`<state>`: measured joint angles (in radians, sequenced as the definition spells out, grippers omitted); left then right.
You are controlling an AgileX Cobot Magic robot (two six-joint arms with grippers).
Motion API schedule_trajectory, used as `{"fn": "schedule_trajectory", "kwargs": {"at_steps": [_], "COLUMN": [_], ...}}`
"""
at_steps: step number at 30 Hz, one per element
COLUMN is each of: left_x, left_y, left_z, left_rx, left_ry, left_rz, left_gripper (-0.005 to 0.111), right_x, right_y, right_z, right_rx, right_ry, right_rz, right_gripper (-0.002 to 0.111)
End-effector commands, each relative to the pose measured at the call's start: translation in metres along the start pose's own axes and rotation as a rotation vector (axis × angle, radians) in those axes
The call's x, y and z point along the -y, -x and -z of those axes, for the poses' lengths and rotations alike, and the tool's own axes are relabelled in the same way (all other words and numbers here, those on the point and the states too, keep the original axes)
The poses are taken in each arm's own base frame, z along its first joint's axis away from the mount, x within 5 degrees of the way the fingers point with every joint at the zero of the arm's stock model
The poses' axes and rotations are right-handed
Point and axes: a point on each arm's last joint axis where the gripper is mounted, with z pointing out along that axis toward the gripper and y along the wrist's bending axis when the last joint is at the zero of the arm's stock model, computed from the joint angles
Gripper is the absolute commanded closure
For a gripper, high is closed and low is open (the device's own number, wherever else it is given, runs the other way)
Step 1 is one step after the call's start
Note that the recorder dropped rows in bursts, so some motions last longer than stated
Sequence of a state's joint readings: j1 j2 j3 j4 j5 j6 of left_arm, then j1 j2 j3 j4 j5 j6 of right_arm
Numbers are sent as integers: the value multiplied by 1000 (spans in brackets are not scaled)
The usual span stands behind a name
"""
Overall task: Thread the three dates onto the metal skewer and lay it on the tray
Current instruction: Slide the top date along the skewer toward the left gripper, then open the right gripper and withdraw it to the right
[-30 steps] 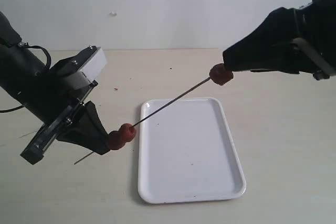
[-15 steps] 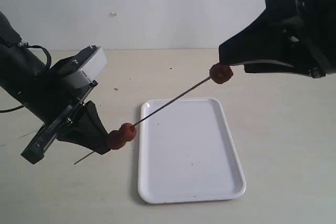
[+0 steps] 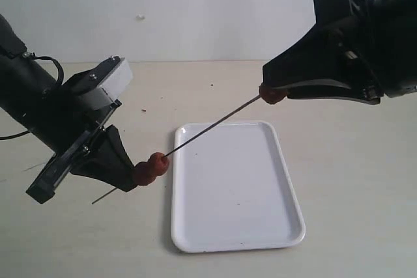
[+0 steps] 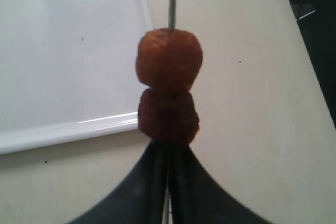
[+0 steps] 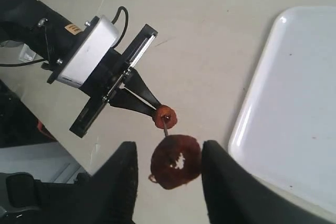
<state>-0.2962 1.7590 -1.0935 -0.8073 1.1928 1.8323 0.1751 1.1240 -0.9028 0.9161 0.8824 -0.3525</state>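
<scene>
Left pincer (image 3: pixel 130 180): pressed together on the lower end of the metal skewer (image 3: pixel 215 125), holding it slanted above the desk (image 3: pixel 352 180). It has not moved over the last second.
Two threaded dates (image 3: pixel 151 166): stacked touching each other on the rod, right against the left fingertips. The left wrist view shows one (image 4: pixel 169 59) above the other (image 4: pixel 168 116).
Third date (image 3: pixel 272 94): on the far tip of the skewer, well apart from the other two, in the same place as a second ago.
Right pincer (image 3: pixel 267 89): spread, with a finger on each side of the third date (image 5: pixel 176 161) and a gap showing on both sides.
What changed: the right pincer has shifted across, so its fingers now hide most of that date from the outside camera. Its jaws have also started to draw in.
Meaning: the date seems pierced but only at the tip. The right arm is probably lining up to grip it again and slide it down to the pair.
Tray (image 3: pixel 234 187): lies on the desk beneath the skewer's middle, with nothing on it.
Remaining: seat the third date, then lay the skewer down on the tray.
</scene>
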Motion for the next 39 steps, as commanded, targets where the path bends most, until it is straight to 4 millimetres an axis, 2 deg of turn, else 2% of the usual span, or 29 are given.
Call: {"fn": "schedule_trajectory", "kwargs": {"at_steps": [1,10,15,23,39], "left_x": [0,0,0,0,-1], "left_y": [3,4,5,5,5], "left_z": [0,0,0,0,0], "left_rx": [18,27,37,37,34], "left_ry": [-1,1,4,4,18], "left_rz": [5,9,14,14,14], "left_gripper": [107,107,107,107,107], "right_x": [0,6,7,16,25], "right_y": [2,5,6,10,11], "right_z": [-1,-9,-10,-31,-50], "right_rx": [9,-6,-5,-48,-112], "right_ry": [4,-1,0,57,110], "right_rz": [-5,-32,-30,-63,-83], "right_gripper": [69,77,77,77,77]}}
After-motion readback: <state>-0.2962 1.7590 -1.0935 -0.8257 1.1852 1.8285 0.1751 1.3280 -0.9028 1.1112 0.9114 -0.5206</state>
